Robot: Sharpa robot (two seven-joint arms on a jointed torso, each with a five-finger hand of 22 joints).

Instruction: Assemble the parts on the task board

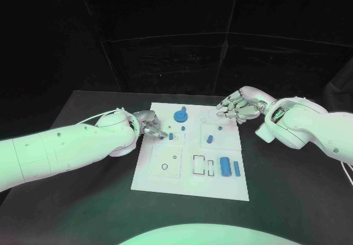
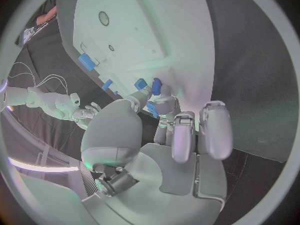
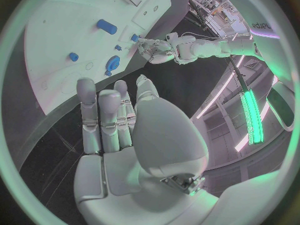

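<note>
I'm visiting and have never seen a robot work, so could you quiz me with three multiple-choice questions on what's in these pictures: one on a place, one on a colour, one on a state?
1. Where is the left hand?
A. at the task board's left edge
B. at the table's near corner
C. on the right arm

2. What colour is the round part near the task board's far end?
A. red
B. blue
C. yellow

3. How is the right hand?
A. gripping the board
B. lying flat on the table
C. holding nothing, fingers curled

Answers: 1 A, its fingers touch a small part there. 2 B, it is blue on white. 3 C, the right wrist view shows it empty.
</note>
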